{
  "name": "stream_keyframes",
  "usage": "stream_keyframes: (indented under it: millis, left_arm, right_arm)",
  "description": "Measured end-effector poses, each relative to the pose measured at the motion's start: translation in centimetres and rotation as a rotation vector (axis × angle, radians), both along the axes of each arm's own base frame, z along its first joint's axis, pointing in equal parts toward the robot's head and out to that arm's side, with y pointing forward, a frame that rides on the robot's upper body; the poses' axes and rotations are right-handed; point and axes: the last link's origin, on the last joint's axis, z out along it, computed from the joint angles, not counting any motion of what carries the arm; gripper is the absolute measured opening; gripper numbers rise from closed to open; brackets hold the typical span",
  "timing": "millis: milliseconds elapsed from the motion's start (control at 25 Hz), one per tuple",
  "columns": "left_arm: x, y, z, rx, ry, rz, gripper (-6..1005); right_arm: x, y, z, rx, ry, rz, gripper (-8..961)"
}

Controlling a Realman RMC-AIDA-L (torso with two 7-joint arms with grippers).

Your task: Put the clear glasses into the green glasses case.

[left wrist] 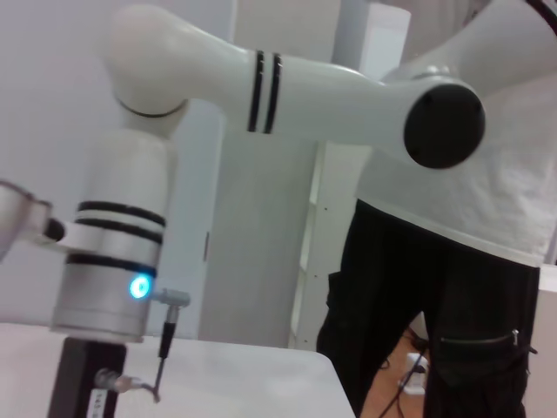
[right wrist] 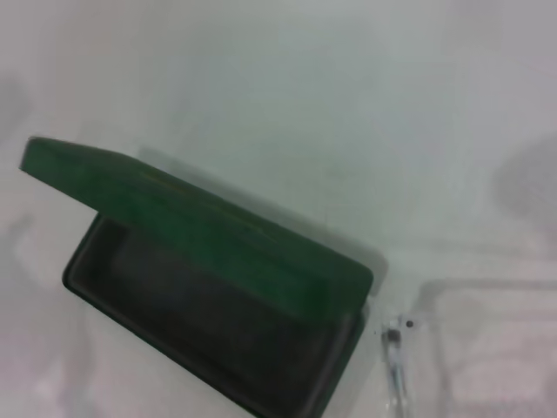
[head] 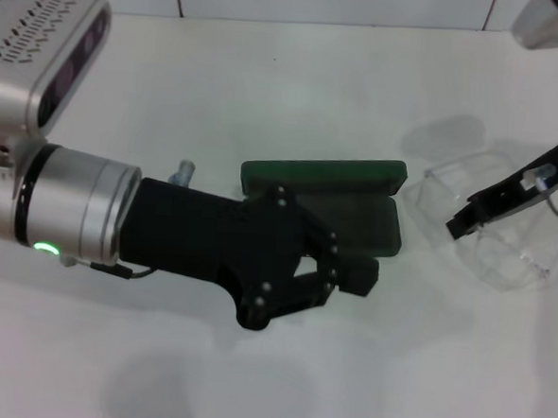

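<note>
Lying on the white counter (head: 268, 85) to the right of the green glasses case (head: 324, 177), the clear glasses (head: 505, 228) are being grasped by the right pincer (head: 473, 216), closing on the frame. The case stands open, lid raised. The left pincer (head: 337, 269) is at its front edge, fingers shut, holding nothing.
</note>
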Motion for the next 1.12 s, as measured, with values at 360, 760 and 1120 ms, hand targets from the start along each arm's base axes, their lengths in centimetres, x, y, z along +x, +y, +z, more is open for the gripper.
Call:
stream_keyframes:
  millis: [360, 760, 1120]
  left_arm:
    - [0.1, 0.6, 1.0, 0.041, -0.045, 0.025, 25]
    - [1.0, 1.2, 2.1, 0.072, -0.135, 0.037, 25]
    - [0.7, 1.8, 3.3, 0.1, -0.238, 0.102, 25]
  right_arm:
    - [1.5, -1.4, 4.3, 0.062, 0.194, 0.008, 132]
    - [4.0, -5.1, 8.6, 0.148, 0.225, 0.15, 122]
    - [4.8, -8.7, 12.5, 0.258, 0.406, 0.337, 121]
